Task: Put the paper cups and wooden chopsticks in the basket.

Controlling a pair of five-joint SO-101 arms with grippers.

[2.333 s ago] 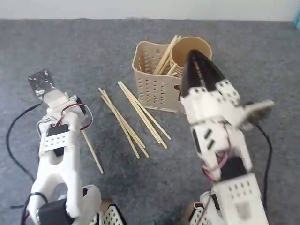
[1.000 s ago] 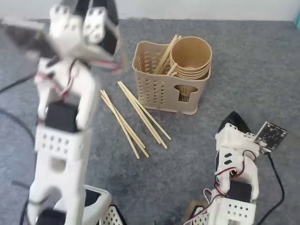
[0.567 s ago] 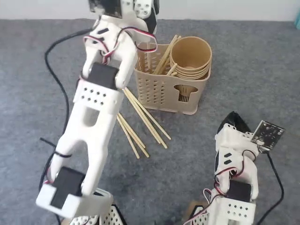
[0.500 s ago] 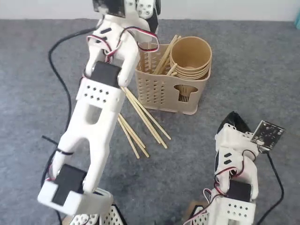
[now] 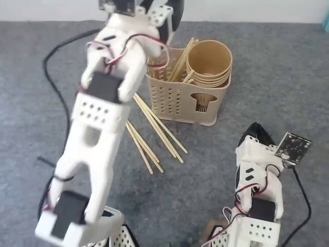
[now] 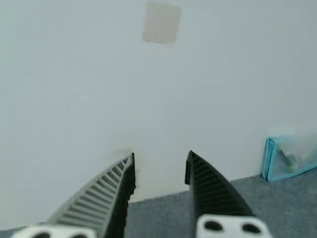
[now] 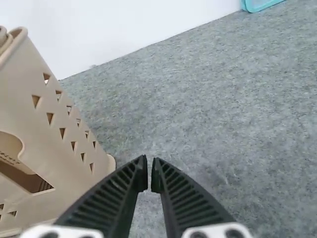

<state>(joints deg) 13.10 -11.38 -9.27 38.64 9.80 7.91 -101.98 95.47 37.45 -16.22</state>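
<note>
Several chopsticks (image 5: 163, 131) lie partly hidden beneath the left arm (image 5: 97, 128); left pincer (image 6: 161, 157) gapes empty, right pincer (image 7: 149, 167) sits shut, empty.

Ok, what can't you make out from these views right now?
Loose chopsticks: high view, the left arm covers their far ends; no count possible.
Basket: high view, that arm hides the corner under it.
Paper cups: high view, nested rims too close to count.
Left gripper: high view, cut off by the top edge.

A grey carpeted counter (image 5: 272, 77) meets a plain white wall (image 6: 74, 84); 1 light-blue plastic box (image 6: 290, 157) stands against it.
</note>
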